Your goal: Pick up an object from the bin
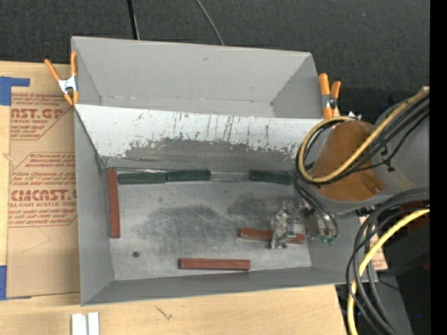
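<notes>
My gripper (281,237) is low in the bin's right part, its metal fingers down on a short red-brown bar (255,234) that lies flat on the floor. The fingers straddle the bar's right end, with the bar showing on both sides of them. Another, longer red-brown bar (214,264) lies flat near the front wall, left of and below the gripper.
A third red-brown bar (113,203) lies along the left wall. Dark green bars (163,176) lie end to end along the foot of the back wall, one more green bar (269,176) near the arm. The arm's orange cover and cables hang over the right rim.
</notes>
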